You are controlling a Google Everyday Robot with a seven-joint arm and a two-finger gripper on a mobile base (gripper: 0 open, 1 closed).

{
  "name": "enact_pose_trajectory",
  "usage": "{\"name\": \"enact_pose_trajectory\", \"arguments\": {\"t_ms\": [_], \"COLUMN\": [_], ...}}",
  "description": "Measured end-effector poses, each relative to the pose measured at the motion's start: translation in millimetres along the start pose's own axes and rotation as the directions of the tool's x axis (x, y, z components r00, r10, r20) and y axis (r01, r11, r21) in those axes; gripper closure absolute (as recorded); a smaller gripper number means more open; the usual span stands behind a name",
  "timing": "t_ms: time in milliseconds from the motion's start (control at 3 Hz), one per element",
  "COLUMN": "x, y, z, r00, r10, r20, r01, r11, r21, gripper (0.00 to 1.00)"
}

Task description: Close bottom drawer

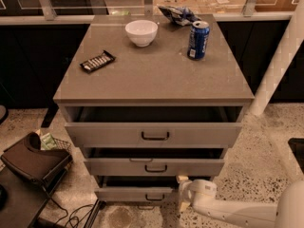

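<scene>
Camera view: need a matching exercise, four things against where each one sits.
Things:
1. bowl
2. soda can
3. candy bar
4. claw

Places:
A. low down, at the right end of the bottom drawer front
B. left part of the cabinet top
C. back middle of the cabinet top
D. back right of the cabinet top

Pairs: 1-C, 2-D, 3-B, 4-A
</scene>
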State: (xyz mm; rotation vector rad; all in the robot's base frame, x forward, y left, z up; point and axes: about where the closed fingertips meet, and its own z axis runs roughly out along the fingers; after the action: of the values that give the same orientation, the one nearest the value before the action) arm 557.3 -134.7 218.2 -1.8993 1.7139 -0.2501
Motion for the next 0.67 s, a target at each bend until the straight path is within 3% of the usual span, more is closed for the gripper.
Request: {"name": "enact_pose_trajectory", "arguments": {"t_ms": [667], "x": [2.6], "y": [4.5], "z": [-0.5], "r00": [1.0], "r10": [0.006], "r20": [-0.014], "r01": [-0.006], "r11": [0.9996], "r21": [-0.028], "gripper": [0.0]}}
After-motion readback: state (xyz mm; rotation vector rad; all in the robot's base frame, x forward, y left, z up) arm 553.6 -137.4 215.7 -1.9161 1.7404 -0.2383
